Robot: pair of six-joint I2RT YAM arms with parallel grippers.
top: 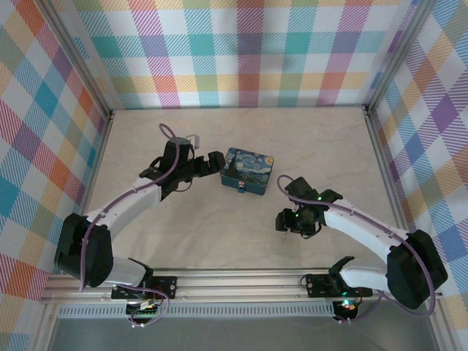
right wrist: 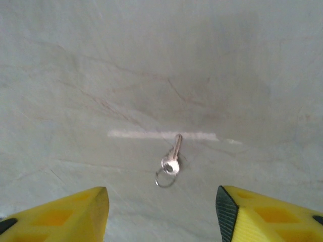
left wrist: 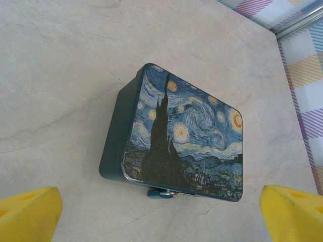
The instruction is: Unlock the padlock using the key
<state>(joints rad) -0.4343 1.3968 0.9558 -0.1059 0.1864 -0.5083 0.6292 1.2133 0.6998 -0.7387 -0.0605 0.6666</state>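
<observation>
Padlock [top: 242, 188] sits at the tin's [top: 249, 171] lower edge, centre of top view. Key [right wrist: 173, 155] lies flat on the desk [right wrist: 75, 75], mid-frame. Left gripper [top: 215, 162] just left of tin, right gripper [right wrist: 161, 212] above key; left spread wide, right half open, both empty.

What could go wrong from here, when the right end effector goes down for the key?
1. The key lies flat on the table below the open right end effector; its fingers may slide it away instead of lifting it.
2. The padlock is tiny and partly hidden at the edge of the tin, so its keyhole may be hard to reach.
</observation>
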